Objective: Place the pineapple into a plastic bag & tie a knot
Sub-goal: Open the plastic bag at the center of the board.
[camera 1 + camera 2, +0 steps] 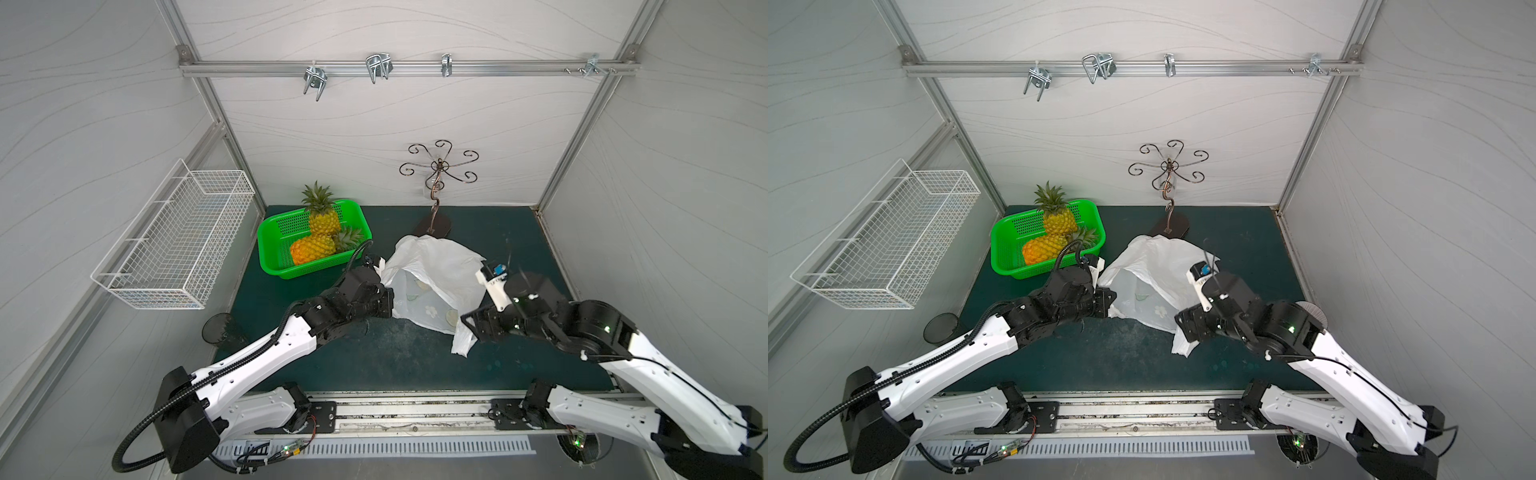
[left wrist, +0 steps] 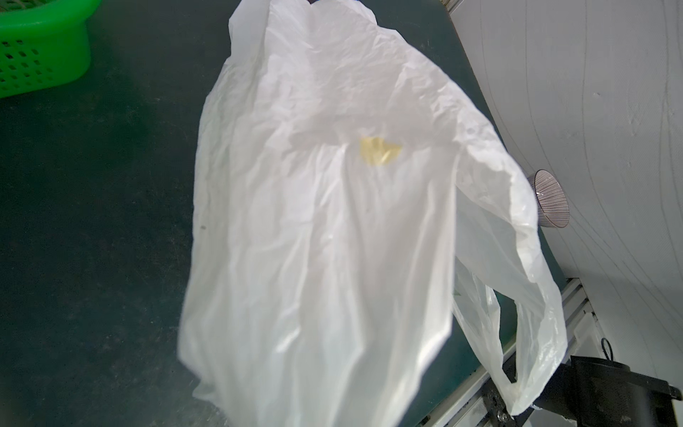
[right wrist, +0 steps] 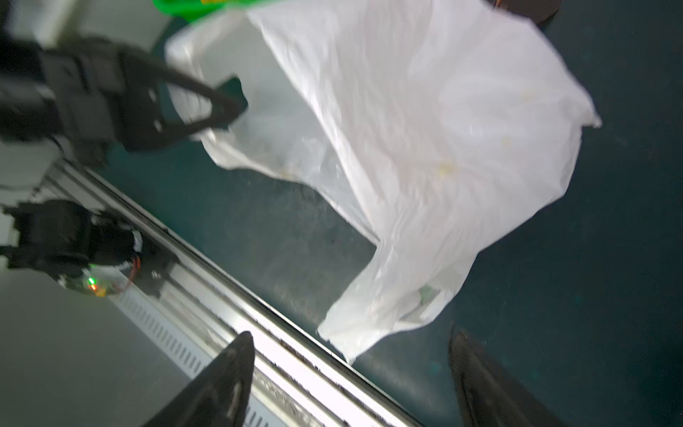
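The dark green tabletop (image 1: 374, 361) lies inside a booth with white walls. On the left wall hangs a white wire basket (image 1: 174, 237), well apart from the left jaws. Beyond those jaws, a little to their left, sits a green basket (image 1: 270, 249) holding two pineapples (image 1: 311, 248), one upright and one lying.

The left jaws are pressed together on the mouth edge of the plastic bag (image 1: 440, 266). The bag hangs crumpled from them between the two pairs of jaws. Just beyond the bag stands a metal hook stand (image 1: 434, 226).

The right jaws stand apart with nothing between them, near the bag's loose handle (image 3: 369, 318).

Bare tabletop lies between both jaws and the metal rail (image 1: 415, 409) at the near edge. More bare tabletop lies beyond the right jaws, up to the back wall.
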You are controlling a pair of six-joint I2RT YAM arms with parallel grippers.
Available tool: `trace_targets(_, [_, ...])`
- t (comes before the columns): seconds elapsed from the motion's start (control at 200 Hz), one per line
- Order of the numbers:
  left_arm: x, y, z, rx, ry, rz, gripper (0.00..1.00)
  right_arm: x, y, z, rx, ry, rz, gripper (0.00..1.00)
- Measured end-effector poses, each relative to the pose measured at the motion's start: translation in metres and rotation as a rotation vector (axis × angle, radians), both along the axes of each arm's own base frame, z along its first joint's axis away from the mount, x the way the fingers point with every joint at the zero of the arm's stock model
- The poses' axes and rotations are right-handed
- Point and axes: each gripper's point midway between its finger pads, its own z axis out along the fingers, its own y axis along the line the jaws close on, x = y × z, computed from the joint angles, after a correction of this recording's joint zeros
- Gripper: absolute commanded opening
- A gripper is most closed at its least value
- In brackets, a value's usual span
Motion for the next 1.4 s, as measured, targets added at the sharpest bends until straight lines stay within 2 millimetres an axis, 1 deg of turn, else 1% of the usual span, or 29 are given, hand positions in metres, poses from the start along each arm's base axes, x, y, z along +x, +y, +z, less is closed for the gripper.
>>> trace_targets(0.03, [0.0,-0.001,-0.001,0.0,0.006,0.0,0.0,-0.006,-0.001,-0.013,-0.028,0.03,-0.006,0.96])
trace_targets(0.065, [0.0,-0.001,-0.003,0.0,0.011,0.0,0.0,-0.009,-0.002,-0.026,-0.058,0.049,-0.007,0.99])
trace_targets(0.13, [0.0,-0.002,-0.004,-0.003,0.02,0.002,0.0,-0.014,-0.005,-0.048,-0.1,0.094,-0.037,0.99])
trace_targets(0.22, [0.0,-0.003,-0.006,-0.005,0.027,0.004,0.0,-0.013,-0.006,-0.068,-0.121,0.122,-0.083,0.97])
trace_targets(0.265, [0.0,-0.003,-0.006,-0.004,0.029,0.004,0.0,-0.011,-0.005,-0.076,-0.121,0.126,-0.112,0.95])
trace_targets(0.32, [0.0,-0.003,-0.008,0.0,0.033,0.004,0.0,-0.007,-0.003,-0.085,-0.122,0.128,-0.144,0.9])
trace_targets(0.365, [0.0,-0.004,-0.01,0.003,0.036,0.003,0.0,-0.003,-0.002,-0.091,-0.124,0.128,-0.172,0.83])
trace_targets(0.415, [0.0,-0.004,-0.012,0.007,0.042,0.001,0.0,0.001,0.0,-0.096,-0.132,0.124,-0.194,0.74])
trace_targets(0.47, [0.0,-0.005,-0.014,0.011,0.049,-0.001,0.0,0.005,0.001,-0.099,-0.135,0.118,-0.222,0.63])
trace_targets(0.475, [0.0,-0.005,-0.014,0.011,0.049,-0.002,0.0,0.005,0.001,-0.099,-0.137,0.115,-0.223,0.6])
trace_targets(0.6, [0.0,-0.007,-0.018,0.017,0.059,-0.011,0.0,0.015,-0.005,-0.095,-0.141,0.07,-0.271,0.31])
trace_targets(0.65, [-0.001,-0.008,-0.019,0.02,0.061,-0.022,0.0,0.021,-0.011,-0.091,-0.144,0.044,-0.279,0.2])
trace_targets(0.7, [-0.002,-0.011,-0.02,0.019,0.064,-0.044,0.0,0.028,-0.018,-0.085,-0.123,0.031,-0.314,0.07])
trace_targets(0.735, [-0.003,-0.014,-0.022,0.019,0.068,-0.063,0.0,0.034,-0.025,-0.08,-0.109,0.021,-0.333,0.0])
trace_targets(0.79, [-0.004,-0.021,-0.027,0.024,0.075,-0.104,0.0,0.044,-0.035,-0.072,-0.083,0.007,-0.364,0.0])
trace_targets(0.87, [-0.004,-0.028,-0.039,0.053,0.088,-0.156,0.0,0.055,-0.046,-0.066,-0.053,0.004,-0.392,0.0])
trace_targets(0.93, [-0.003,-0.032,-0.051,0.086,0.103,-0.189,0.0,0.058,-0.047,-0.065,-0.04,0.019,-0.387,0.0])
trace_targets(0.99, [-0.002,-0.036,-0.06,0.113,0.115,-0.213,0.0,0.056,-0.042,-0.067,-0.025,0.046,-0.356,0.0])
trace_targets(0.995, [-0.002,-0.036,-0.061,0.115,0.116,-0.215,0.01,0.056,-0.04,-0.068,-0.022,0.051,-0.35,0.0])
trace_targets(1.005, [-0.002,-0.037,-0.062,0.117,0.119,-0.219,0.07,0.055,-0.04,-0.068,-0.021,0.054,-0.343,0.0])
trace_targets(1.04, [0.0,-0.039,-0.063,0.128,0.121,-0.23,0.35,0.052,-0.033,-0.069,-0.005,0.078,-0.314,0.0])
trace_targets(1.06, [0.001,-0.04,-0.063,0.134,0.117,-0.239,0.47,0.051,-0.031,-0.07,0.003,0.086,-0.306,0.0])
trace_targets(1.085, [0.003,-0.043,-0.062,0.133,0.113,-0.242,0.57,0.049,-0.026,-0.071,0.019,0.1,-0.288,0.0])
trace_targets(1.13, [0.007,-0.046,-0.056,0.128,0.1,-0.241,0.69,0.045,-0.02,-0.073,0.041,0.119,-0.263,0.0])
trace_targets(1.2, [0.012,-0.046,-0.041,0.106,0.058,-0.218,0.84,0.04,-0.013,-0.076,0.069,0.142,-0.239,0.0])
trace_targets(1.24, [0.013,-0.044,-0.027,0.084,0.021,-0.197,0.92,0.039,-0.01,-0.077,0.088,0.149,-0.237,0.0])
trace_targets(1.265, [0.014,-0.042,-0.017,0.07,-0.006,-0.183,0.95,0.039,-0.008,-0.077,0.097,0.154,-0.238,0.0])
trace_targets(1.335, [0.014,-0.034,0.017,0.029,-0.093,-0.144,0.99,0.04,-0.005,-0.076,0.121,0.162,-0.247,0.0])
trace_targets(1.4, [0.015,-0.022,0.051,0.017,-0.18,-0.111,0.99,0.042,-0.002,-0.075,0.138,0.161,-0.252,0.0])
